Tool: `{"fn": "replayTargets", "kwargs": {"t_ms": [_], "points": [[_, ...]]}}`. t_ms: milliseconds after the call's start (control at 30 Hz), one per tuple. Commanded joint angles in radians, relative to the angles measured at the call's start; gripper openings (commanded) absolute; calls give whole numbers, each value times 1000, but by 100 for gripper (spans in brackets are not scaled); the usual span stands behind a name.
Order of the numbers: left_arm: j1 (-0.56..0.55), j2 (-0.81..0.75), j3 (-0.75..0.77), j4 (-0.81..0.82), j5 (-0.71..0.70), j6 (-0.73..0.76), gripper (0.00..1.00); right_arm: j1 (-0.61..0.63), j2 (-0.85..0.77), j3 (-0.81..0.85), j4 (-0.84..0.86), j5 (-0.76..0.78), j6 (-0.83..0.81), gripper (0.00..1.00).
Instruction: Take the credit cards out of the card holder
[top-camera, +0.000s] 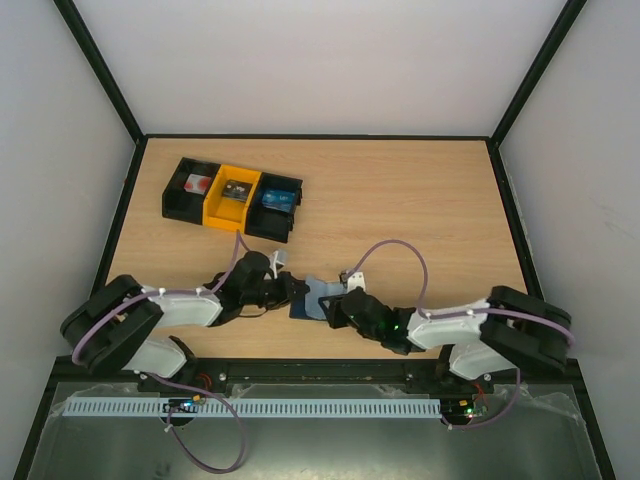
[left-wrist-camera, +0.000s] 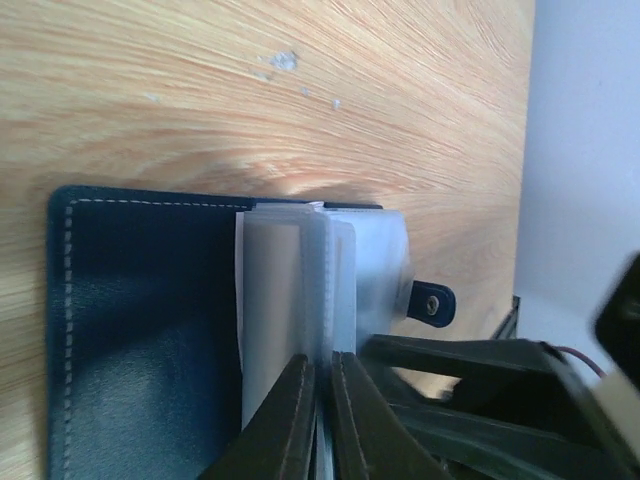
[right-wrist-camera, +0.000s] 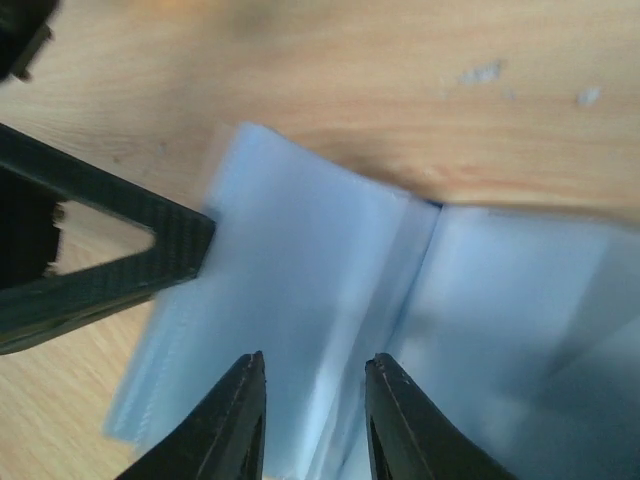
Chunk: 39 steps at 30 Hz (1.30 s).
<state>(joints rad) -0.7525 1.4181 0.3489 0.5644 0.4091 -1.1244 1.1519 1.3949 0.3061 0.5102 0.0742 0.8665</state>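
The card holder (top-camera: 310, 300) lies open on the table between my two arms. In the left wrist view its dark blue cover (left-wrist-camera: 150, 330) lies flat and its frosted clear sleeves (left-wrist-camera: 285, 280) stand up from the spine. My left gripper (left-wrist-camera: 322, 360) is shut on the edge of those sleeves. In the right wrist view the pale blue sleeves (right-wrist-camera: 300, 260) fan out under my right gripper (right-wrist-camera: 314, 362), which is open, its fingers apart above them. The left gripper's finger (right-wrist-camera: 110, 270) touches the sleeves' left edge. No credit cards can be made out in the sleeves.
A row of bins (top-camera: 232, 198) stands at the back left: a black one with a red-and-white item (top-camera: 195, 185), a yellow one (top-camera: 233, 192) and a black one with a blue item (top-camera: 275, 198). The holder's snap tab (left-wrist-camera: 432, 302) sticks out towards the right arm.
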Motion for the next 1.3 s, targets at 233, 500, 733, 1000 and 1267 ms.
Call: {"fn": "replayTargets", "kwargs": {"t_ms": [233,500,733,1000,1267], "points": [[-5,-149,37,-278,-156,92,37,-6,-319,39,-387,146,-22,49],[-5,-317,109,-478,-243,180,73,-7,-532,74,-560,230,24,81],[-5,-511,260,-764,-416,308,100,-8,-694,182,-748,321,33,98],[-5,-703,345,-869,-441,399,100,-8,-848,275,-878,444,15,98],[-5,-820,358,-906,-460,453,100,-8,-915,319,-881,443,0,98]]}}
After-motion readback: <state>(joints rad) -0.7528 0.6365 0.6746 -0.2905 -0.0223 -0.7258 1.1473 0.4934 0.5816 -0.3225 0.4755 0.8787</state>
